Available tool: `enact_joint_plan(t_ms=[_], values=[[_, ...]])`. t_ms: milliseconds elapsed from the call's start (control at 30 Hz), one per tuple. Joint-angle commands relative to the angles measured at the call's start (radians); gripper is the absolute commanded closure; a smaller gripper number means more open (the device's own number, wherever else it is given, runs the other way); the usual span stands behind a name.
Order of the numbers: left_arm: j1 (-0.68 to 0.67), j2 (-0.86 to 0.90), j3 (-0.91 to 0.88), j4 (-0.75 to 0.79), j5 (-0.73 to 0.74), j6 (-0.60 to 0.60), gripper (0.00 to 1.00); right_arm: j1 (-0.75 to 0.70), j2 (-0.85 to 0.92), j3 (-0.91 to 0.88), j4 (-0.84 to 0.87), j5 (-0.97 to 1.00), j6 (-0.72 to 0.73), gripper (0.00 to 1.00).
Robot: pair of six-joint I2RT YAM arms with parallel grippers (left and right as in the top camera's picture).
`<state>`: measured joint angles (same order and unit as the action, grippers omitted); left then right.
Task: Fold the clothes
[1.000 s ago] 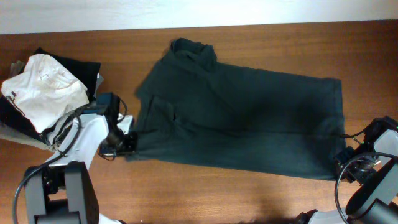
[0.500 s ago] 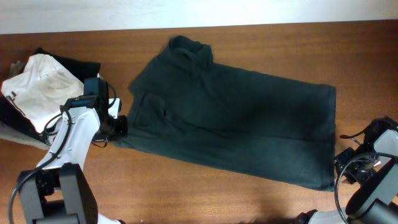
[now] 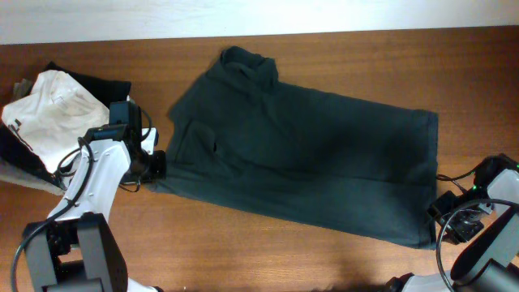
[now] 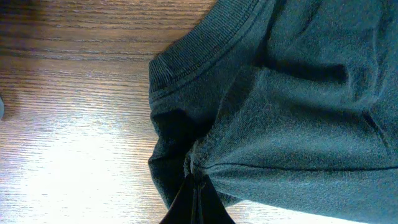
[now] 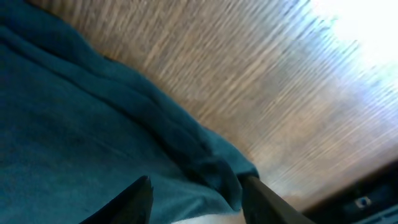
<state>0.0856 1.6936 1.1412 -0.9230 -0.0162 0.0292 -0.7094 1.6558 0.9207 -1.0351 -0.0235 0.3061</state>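
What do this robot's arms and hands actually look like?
The left arm and right arm are white, tube-like segments joined by black joints, with thin black cables looping alongside. The left hand is black; the right hand shows two dark, flat fingers. No markings are readable.

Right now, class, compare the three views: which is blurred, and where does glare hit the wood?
Right wrist: motion-blurred, grain smeared, glare washing out the table at top right, shirt tinted teal. Left wrist: sharp weave, pale glare at left. Overhead: even light, no glare.
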Motion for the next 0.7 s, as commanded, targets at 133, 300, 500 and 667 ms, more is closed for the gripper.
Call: enact_joint_plan(t_ms=[133,300,500,667], values=[[0.002,0.002,0.013,0.007,-0.014,-0.01,0.99,-0.005,0.002,-0.121,0.103,0.014,-0.006,0.88],[0.002,0.002,0.013,0.007,-0.015,-0.006,1.0,-0.005,0.002,-0.072,0.057,0.063,0.024,0.96],[0.003,0.002,0.013,0.011,-0.127,0.011,1.0,-0.005,0.002,-0.013,0.018,0.089,0.029,0.96],[0.021,0.002,0.013,0.046,-0.134,0.005,0.8,-0.005,0.002,-0.013,0.015,0.115,0.051,0.96]])
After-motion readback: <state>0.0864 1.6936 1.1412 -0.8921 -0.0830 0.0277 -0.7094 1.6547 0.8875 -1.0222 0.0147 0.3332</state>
